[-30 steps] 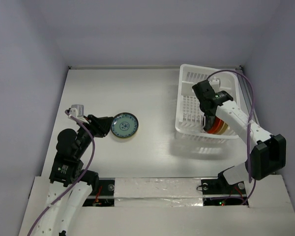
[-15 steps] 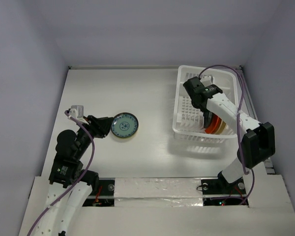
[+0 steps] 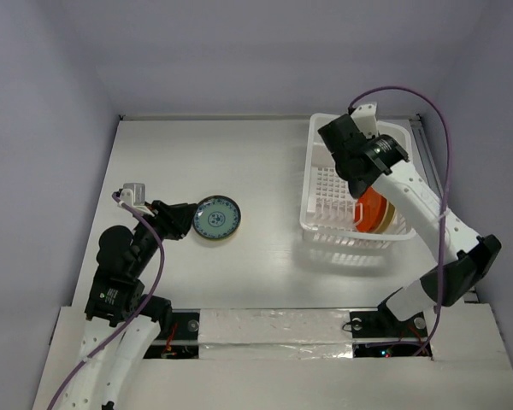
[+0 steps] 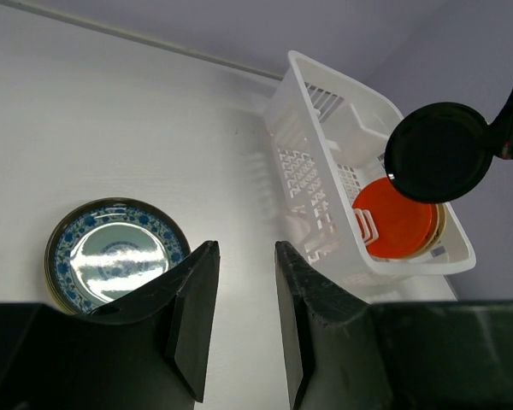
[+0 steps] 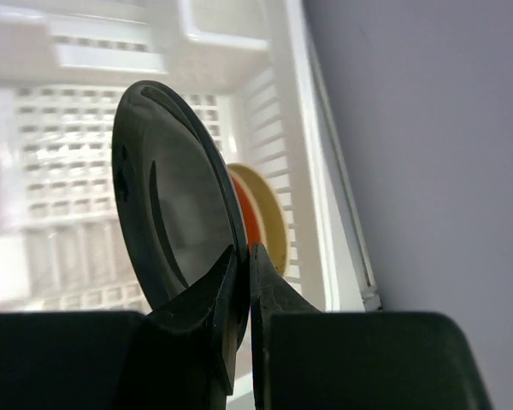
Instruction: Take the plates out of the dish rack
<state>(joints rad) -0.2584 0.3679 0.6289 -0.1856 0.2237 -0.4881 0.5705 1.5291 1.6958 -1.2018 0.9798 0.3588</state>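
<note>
The white dish rack (image 3: 325, 229) stands at the far right of the table. An orange-red plate (image 3: 372, 209) and a cream plate (image 3: 392, 219) stand on edge at its near end. My right gripper (image 3: 336, 141) is shut on the rim of a black plate (image 5: 167, 196) and holds it upright above the rack (image 5: 282, 128). The left wrist view shows this black plate (image 4: 436, 152) in the air over the rack (image 4: 316, 81). A patterned teal plate (image 3: 216, 218) lies flat on the table at the left. My left gripper (image 3: 186, 219) is open and empty just beside it.
The table has walls at the back and on both sides. The rack's right side is close to the right wall (image 5: 427, 128). The right arm's purple cable (image 3: 427, 111) arches above the rack. The teal plate (image 4: 111, 252) lies just right of my left fingertips (image 4: 192, 299).
My right gripper has risen with the black plate, lifting it out of the rack and away from the orange-red plate. The rack shifted slightly. The left arm has not moved.
</note>
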